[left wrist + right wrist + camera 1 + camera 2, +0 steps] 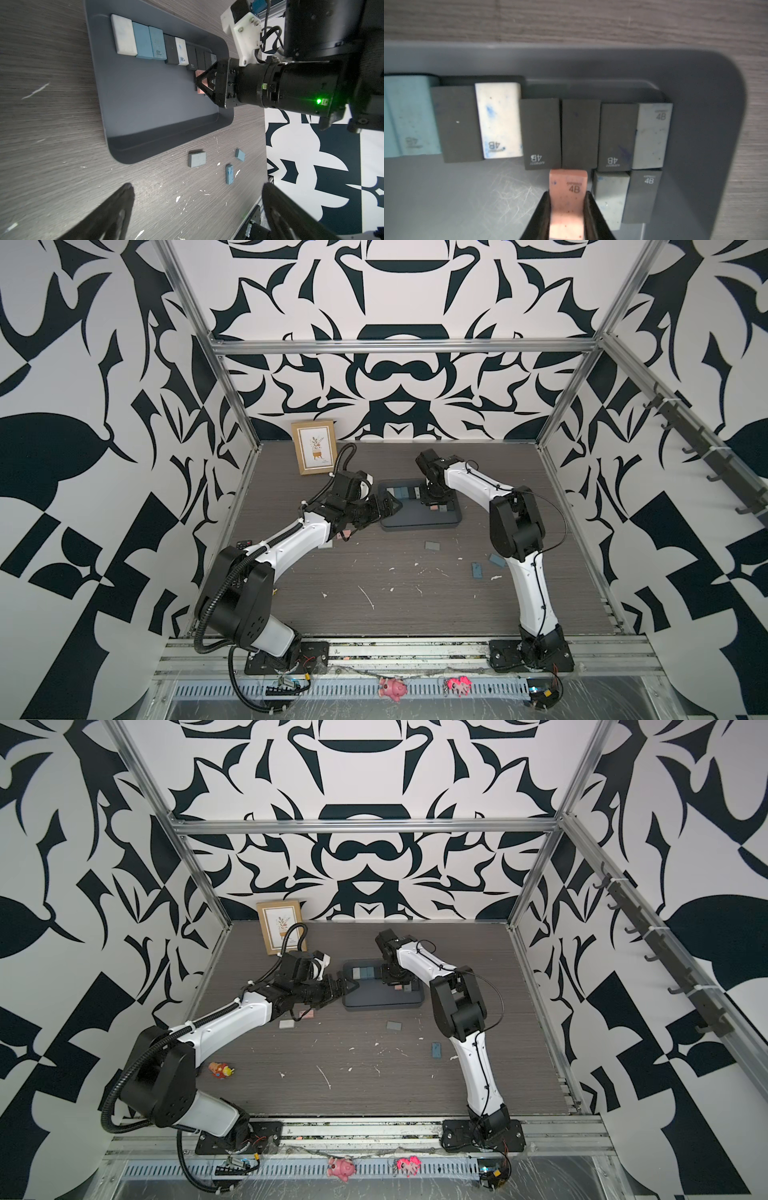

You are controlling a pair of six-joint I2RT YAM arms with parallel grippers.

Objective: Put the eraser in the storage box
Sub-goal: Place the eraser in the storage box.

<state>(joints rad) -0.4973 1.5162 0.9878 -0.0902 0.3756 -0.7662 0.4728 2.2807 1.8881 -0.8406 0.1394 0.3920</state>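
While the wood-grain table (374, 580) is scanned in a top view, the left gripper (388, 507) is seen spread wide at the edge of the slate-grey, round-cornered storage box (419, 526), and the right gripper (430, 501) is lowered inside it. Over to the left wrist view: 3 loose rectangular erasers (197, 159) are shown outside the smooth rim. In the right wrist view, the speckled pink eraser (568, 180), stamped 4B, is pinched between black fingers (588, 205) inside the box, right up against a row of matte dark blocks (580, 133).
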